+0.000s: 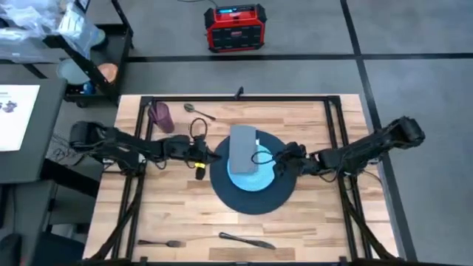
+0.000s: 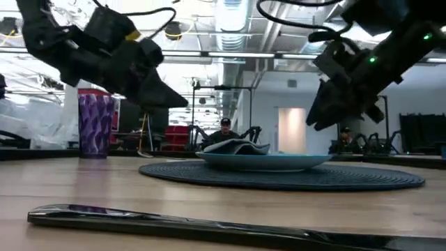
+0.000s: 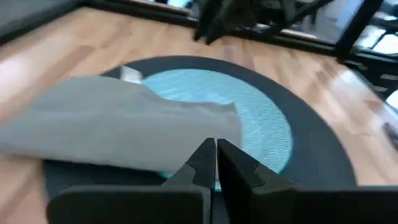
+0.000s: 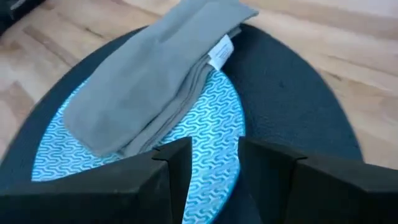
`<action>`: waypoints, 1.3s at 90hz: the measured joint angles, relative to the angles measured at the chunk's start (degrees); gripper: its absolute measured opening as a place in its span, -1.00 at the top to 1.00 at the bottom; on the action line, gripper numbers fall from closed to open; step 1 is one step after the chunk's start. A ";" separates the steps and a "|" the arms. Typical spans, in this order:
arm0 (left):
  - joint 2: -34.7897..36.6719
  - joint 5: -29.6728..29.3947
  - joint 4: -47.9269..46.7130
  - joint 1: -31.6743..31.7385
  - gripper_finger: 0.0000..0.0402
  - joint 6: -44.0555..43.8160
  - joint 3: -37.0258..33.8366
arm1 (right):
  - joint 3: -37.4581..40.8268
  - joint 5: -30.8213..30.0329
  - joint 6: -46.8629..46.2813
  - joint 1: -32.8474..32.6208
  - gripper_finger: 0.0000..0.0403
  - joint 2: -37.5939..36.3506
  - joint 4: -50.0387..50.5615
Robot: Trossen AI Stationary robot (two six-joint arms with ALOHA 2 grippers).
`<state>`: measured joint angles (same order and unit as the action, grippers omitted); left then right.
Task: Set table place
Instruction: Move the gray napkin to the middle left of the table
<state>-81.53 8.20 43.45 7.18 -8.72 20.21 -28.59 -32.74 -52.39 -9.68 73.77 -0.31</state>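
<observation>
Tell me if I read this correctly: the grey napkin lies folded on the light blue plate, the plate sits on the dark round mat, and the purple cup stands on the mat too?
Not quite. The purple cup stands on the bare wood of the table, near its far left corner, apart from the dark round mat; the high view shows it. The rest holds: the grey napkin lies folded on the light blue plate, which sits on the mat.

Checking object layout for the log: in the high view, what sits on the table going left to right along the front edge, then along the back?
Front edge: fork → knife. Back: purple cup → spoon. The mat, with the plate and napkin on it, lies mid-table between the two rows.
</observation>
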 joint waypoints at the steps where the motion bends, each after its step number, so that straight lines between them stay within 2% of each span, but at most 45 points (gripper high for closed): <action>1: -0.44 0.29 0.66 0.00 1.00 -0.17 0.00 | 0.17 0.76 0.66 0.51 0.41 -0.06 -0.86; 14: -3.77 0.74 6.01 -0.01 1.00 -2.72 0.02 | 2.59 11.92 7.03 8.01 0.41 -0.10 -12.19; 28: -3.39 1.65 6.83 -0.09 1.00 -4.09 0.02 | 2.62 17.62 8.33 14.60 0.41 0.51 -16.90; 40: -3.23 1.22 6.03 0.50 1.00 -4.80 0.02 | 2.59 22.27 8.40 17.33 0.41 0.51 -17.44; 63: -3.22 0.17 1.28 4.75 0.94 -8.45 0.00 | 2.59 22.68 8.49 19.28 0.41 0.54 -18.60; 84: -3.24 0.51 0.48 7.45 0.50 -9.82 2.27 | 2.59 23.02 8.82 19.18 0.41 0.54 -18.21; 92: -3.20 0.54 -0.49 8.15 0.33 -13.16 4.70 | 2.59 23.00 8.95 18.76 0.41 0.56 -18.19; 110: -6.29 0.58 -16.70 12.14 0.18 -23.95 12.14 | 2.59 22.98 10.74 17.16 0.41 0.56 -18.17; 117: -9.61 3.05 -18.60 13.28 0.18 -25.72 14.22 | 2.57 22.98 10.87 16.76 0.41 0.56 -17.92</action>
<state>-91.14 11.24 24.84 20.46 -34.44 34.42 -26.02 -9.76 -41.52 7.08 74.32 -18.23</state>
